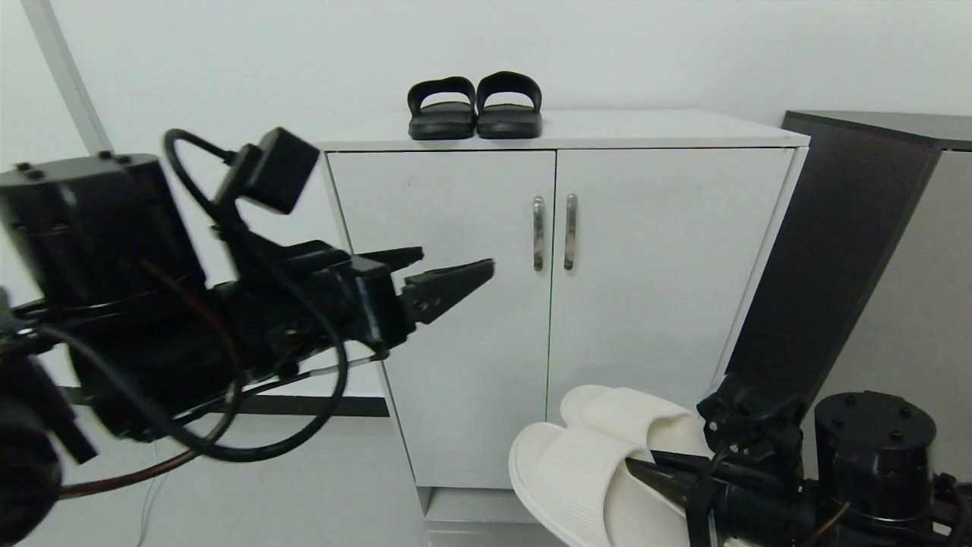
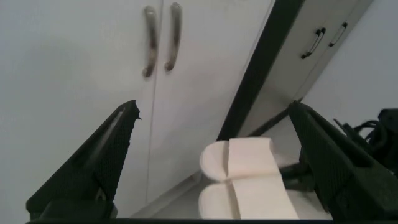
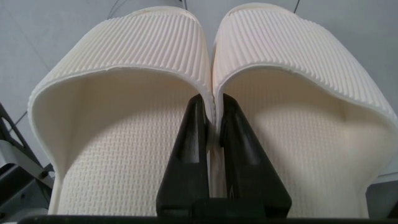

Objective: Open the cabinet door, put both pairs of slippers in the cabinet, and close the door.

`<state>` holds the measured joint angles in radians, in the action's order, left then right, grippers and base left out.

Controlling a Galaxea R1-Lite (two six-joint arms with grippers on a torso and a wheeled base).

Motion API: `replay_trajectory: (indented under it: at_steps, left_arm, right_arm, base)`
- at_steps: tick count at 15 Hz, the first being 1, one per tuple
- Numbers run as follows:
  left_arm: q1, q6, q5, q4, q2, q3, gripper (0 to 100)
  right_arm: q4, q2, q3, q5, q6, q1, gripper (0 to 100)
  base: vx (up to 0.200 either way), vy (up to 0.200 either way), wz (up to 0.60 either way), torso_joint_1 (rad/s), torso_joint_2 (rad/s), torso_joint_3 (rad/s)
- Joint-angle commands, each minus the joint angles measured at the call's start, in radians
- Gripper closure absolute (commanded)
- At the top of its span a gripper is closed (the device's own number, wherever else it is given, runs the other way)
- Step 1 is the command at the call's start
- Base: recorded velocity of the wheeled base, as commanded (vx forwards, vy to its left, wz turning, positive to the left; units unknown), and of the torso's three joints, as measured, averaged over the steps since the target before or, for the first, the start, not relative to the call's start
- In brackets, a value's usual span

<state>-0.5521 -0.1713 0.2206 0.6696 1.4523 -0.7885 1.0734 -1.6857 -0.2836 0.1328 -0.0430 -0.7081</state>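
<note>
Interior of the shut cabinet [image 1: 645,304] is hidden. Part of its front is masked by the left pincer [image 1: 456,258] and arm; its base is cut by the head view's bottom edge. Heels of the white slippers [image 1: 577,479] run off that edge, partly covered by the right pincer [image 1: 645,467]. Their pinched inner walls are hidden in its grip.

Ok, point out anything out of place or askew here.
Nothing is spilled or damaged. The black slippers sit neatly paired on top of the cabinet, not inside; its doors are shut. The white slippers hang pinched in the right gripper.
</note>
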Motion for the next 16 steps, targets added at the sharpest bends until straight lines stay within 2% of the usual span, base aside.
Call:
replay_trajectory:
  at_steps: [1, 4, 6, 8, 9, 10, 12, 13, 14, 16]
  left_arm:
    - [-0.031, -0.007, 0.019, 0.016, 0.195, -0.127, 0]
    - [-0.031, -0.020, 0.088, -0.022, 0.301, -0.290, 0]
    - [-0.042, -0.068, 0.135, -0.071, 0.332, -0.385, 0]
    - [-0.042, -0.134, 0.223, -0.114, 0.373, -0.477, 0]
    - [-0.038, -0.149, 0.256, -0.134, 0.415, -0.523, 0]
    - [-0.031, -0.151, 0.279, -0.150, 0.456, -0.564, 0]
    - [-0.029, -0.171, 0.310, -0.166, 0.499, -0.626, 0]
    - [-0.029, -0.208, 0.319, -0.183, 0.523, -0.687, 0]
    - [-0.029, -0.218, 0.319, -0.199, 0.537, -0.716, 0]
    - [-0.028, -0.218, 0.309, -0.245, 0.566, -0.779, 0]
  right_arm:
    - [-0.001, -0.002, 0.003, 0.001, -0.002, -0.001, 100]
    - [-0.001, 0.000, 0.009, 0.001, -0.005, 0.004, 100]
    - [-0.001, -0.005, 0.011, 0.001, -0.005, 0.004, 100]
    - [-0.001, -0.015, 0.011, 0.001, -0.005, 0.004, 100]
    - [-0.001, -0.015, 0.011, 0.001, -0.006, 0.009, 100]
    - [-0.001, -0.015, 0.014, 0.002, -0.006, 0.015, 100]
    - [-0.001, -0.015, 0.015, 0.004, -0.006, 0.021, 100]
    - [-0.001, -0.015, 0.015, 0.004, -0.006, 0.021, 100]
    - [-0.001, -0.015, 0.015, 0.004, -0.006, 0.021, 100]
    - [-0.001, -0.015, 0.014, 0.004, -0.006, 0.022, 100]
  base:
    - [0.000, 0.000, 0.00, 0.000, 0.00, 0.000]
    - [0.000, 0.000, 0.00, 0.000, 0.00, 0.000]
    - [0.000, 0.000, 0.00, 0.000, 0.00, 0.000]
    - [0.000, 0.000, 0.00, 0.000, 0.00, 0.000]
    - [0.000, 0.000, 0.00, 0.000, 0.00, 0.000]
    - [0.000, 0.000, 0.00, 0.000, 0.00, 0.000]
    - [0.000, 0.000, 0.00, 0.000, 0.00, 0.000]
    - [0.000, 0.000, 0.00, 0.000, 0.00, 0.000]
    - [0.000, 0.000, 0.00, 0.000, 0.00, 0.000]
    - [0.000, 0.000, 0.00, 0.000, 0.00, 0.000]
